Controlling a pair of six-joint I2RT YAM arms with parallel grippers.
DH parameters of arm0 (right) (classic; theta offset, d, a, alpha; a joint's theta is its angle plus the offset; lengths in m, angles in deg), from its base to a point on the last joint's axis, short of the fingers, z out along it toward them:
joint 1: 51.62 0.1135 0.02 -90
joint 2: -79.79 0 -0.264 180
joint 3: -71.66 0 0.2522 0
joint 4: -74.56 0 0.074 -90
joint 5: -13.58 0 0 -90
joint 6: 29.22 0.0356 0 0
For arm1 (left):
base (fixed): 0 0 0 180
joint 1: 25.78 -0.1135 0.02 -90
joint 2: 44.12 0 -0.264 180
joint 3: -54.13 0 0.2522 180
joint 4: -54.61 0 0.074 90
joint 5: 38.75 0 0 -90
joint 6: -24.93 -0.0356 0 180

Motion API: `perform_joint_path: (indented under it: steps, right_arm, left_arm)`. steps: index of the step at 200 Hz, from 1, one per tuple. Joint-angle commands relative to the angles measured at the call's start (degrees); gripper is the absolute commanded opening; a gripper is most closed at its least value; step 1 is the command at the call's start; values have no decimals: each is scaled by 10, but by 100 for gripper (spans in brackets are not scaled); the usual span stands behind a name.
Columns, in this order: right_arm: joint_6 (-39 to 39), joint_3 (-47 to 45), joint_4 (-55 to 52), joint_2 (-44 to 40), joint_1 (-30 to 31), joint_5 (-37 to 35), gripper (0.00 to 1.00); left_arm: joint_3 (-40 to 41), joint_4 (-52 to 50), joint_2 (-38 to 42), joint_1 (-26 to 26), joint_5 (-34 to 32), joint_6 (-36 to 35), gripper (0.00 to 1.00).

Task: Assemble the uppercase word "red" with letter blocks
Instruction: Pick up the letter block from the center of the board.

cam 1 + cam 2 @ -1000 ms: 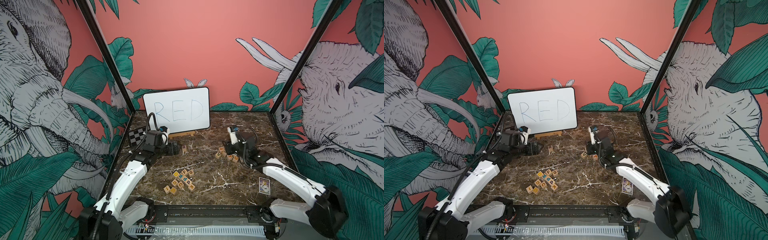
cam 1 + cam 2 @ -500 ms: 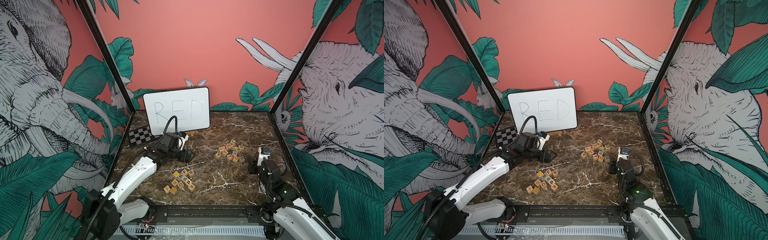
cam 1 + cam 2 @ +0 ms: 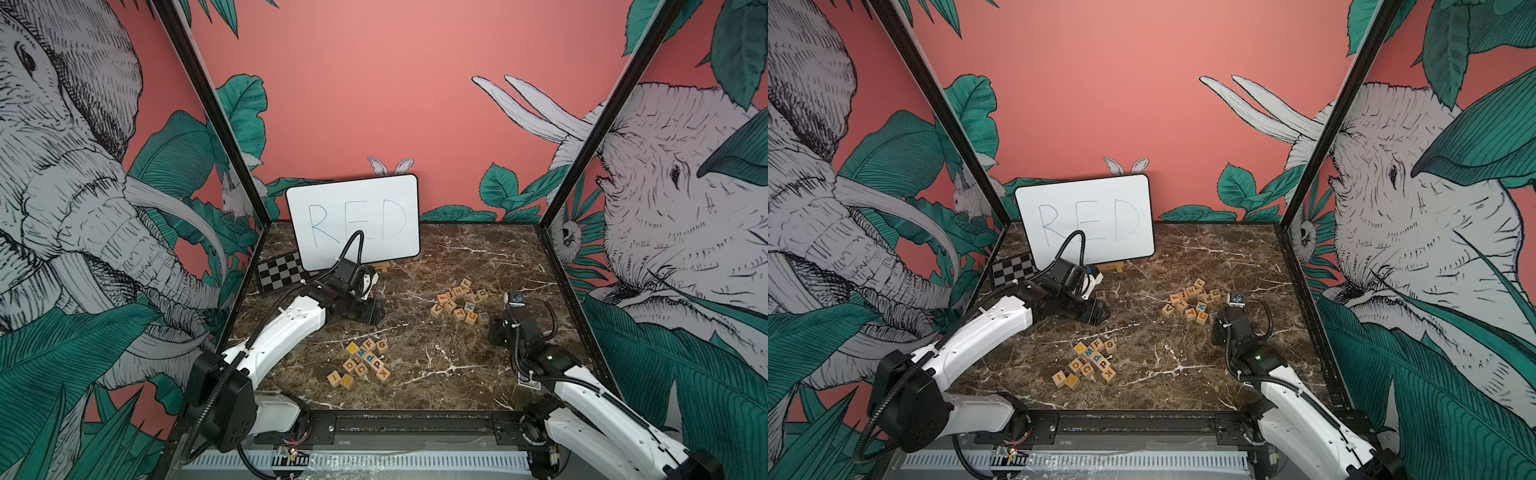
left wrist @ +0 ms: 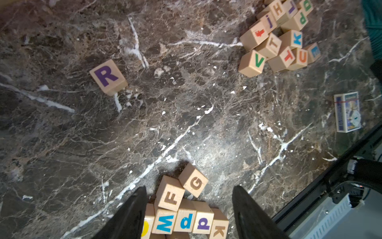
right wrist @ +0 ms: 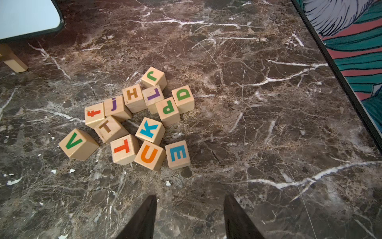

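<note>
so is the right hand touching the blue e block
Apart. The right wrist view shows a plain stretch of bare tabletop between the open right hand and the blue E block.

I count thirteen letter blocks [image 5: 149,129] in a first heap [image 5: 109,128], about eleven in a second heap [image 3: 361,354], one R block [image 4: 107,75], one whiteboard [image 3: 353,224], one checkerboard [image 3: 280,272].

Robot lab test cell, elephant-print backdrop walls [image 3: 83,174], black frame posts [image 3: 216,124], marble tabletop [image 3: 457,257], calibration checkerboard [image 3: 281,272]

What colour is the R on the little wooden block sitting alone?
Purple; the wooden R block shows best in the left wrist view.
</note>
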Motion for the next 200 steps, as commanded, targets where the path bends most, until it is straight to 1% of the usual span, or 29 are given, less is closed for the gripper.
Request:
perform_joint_path:
  steps: [1,24,73,139,155,184,200]
  right_arm:
    - [15,17,0,2,-2,-19,53]
    - [15,16,1,3,-2,-26,54]
    - [16,17,4,17,-1,-26,54]
    - [18,15,4,26,-1,-29,54]
    - [19,16,3,27,-2,-31,55]
    - [19,16,3,28,-1,-34,55]
    - [20,15,3,28,-2,-35,55]
  left_arm:
    - [-22,-51,-5,2,-16,-16,67]
    - [-23,-56,-8,2,-35,-16,66]
    - [-25,-58,-10,2,-33,-15,66]
    - [-28,-61,-8,3,-57,-9,67]
    - [-26,-54,-5,2,-39,-8,67]
    - [-12,-8,15,2,55,2,67]
    - [2,23,37,2,75,6,67]
